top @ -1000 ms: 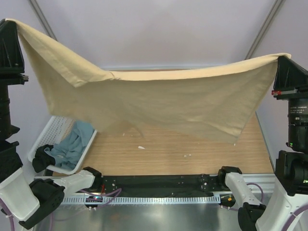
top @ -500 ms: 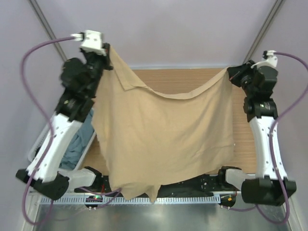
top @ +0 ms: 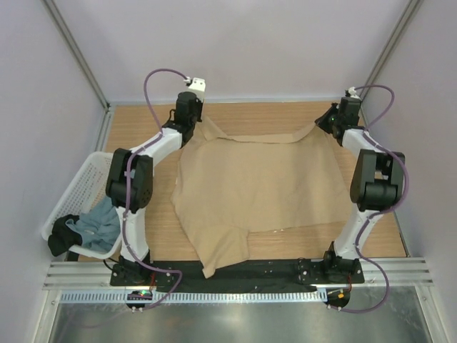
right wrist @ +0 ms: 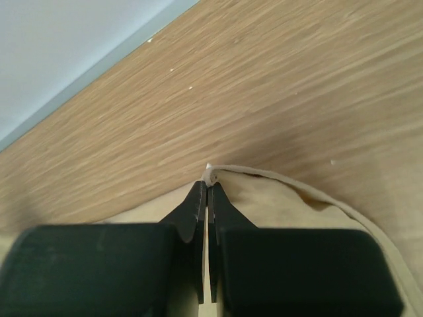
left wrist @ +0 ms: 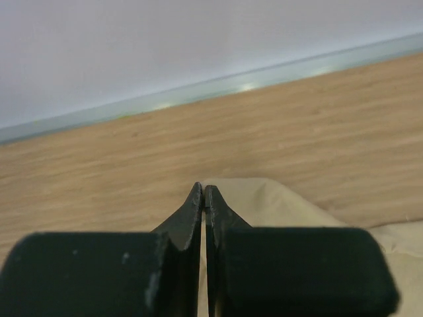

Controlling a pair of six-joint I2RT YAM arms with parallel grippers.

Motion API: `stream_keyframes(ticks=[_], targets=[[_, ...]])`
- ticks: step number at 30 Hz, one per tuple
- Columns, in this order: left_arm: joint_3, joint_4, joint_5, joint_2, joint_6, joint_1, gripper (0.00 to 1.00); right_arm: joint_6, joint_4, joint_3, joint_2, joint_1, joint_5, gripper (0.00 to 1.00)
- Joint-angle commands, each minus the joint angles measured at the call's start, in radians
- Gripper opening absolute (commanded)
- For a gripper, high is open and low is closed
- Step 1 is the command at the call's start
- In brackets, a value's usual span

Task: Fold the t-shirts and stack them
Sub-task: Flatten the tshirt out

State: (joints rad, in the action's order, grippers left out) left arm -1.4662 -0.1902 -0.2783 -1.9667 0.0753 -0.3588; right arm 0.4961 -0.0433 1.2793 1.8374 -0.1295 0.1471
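My left pincer (left wrist: 203,198) and right pincer (right wrist: 207,191) are clamped on the far corners of the tan t-shirt (top: 257,182), being spread across the surface (top: 143,128). I'd tension evenly outward before releasing, flattening wrinkles.

The tan t-shirt (top: 257,186) is being lowered over the middle of the table (top: 136,128) — low, with open air above it. The left arm (top: 132,179) and right arm (top: 373,179) stretch along its two sides to the far corners, barring sideways passage. Bare wood lies open behind the shirt's far edge, between the wrists. The white basket (top: 71,187) blocks the near-left edge — grey-blue t-shirt (top: 100,223) inside.
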Motion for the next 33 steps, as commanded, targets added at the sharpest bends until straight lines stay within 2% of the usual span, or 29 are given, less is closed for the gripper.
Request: stream_keyframes(ticks=[1,7,11,14,17,20,28,33], targets=[[-0.182,-0.108,-0.016,-0.096,-0.069,0.015,0.00,-0.041,-0.024,0.179,0.106,-0.012,0.031,0.01],[-0.408,-0.048,-0.035,-0.274,-0.092,0.020,0.00,-0.034,0.031,0.359,0.278,-0.025,0.065,0.01],[-0.543,-0.003,-0.022,-0.334,-0.095,0.020,0.00,-0.028,0.037,0.417,0.333,-0.042,0.068,0.01],[-0.589,0.050,-0.009,-0.344,-0.126,0.020,0.00,0.002,0.106,0.474,0.375,-0.064,0.063,0.01],[-0.582,0.126,-0.050,-0.302,-0.187,0.017,0.00,0.025,0.161,0.528,0.402,-0.074,0.065,0.01],[-0.511,0.187,-0.056,-0.233,-0.268,0.017,0.00,0.033,0.193,0.554,0.424,-0.075,0.088,0.01],[-0.491,0.512,-0.022,-0.100,-0.465,0.017,0.00,0.054,0.330,0.598,0.434,-0.087,0.086,0.01],[-0.491,0.725,-0.051,-0.015,-0.575,0.018,0.00,0.075,0.440,0.669,0.431,-0.105,0.092,0.01]])
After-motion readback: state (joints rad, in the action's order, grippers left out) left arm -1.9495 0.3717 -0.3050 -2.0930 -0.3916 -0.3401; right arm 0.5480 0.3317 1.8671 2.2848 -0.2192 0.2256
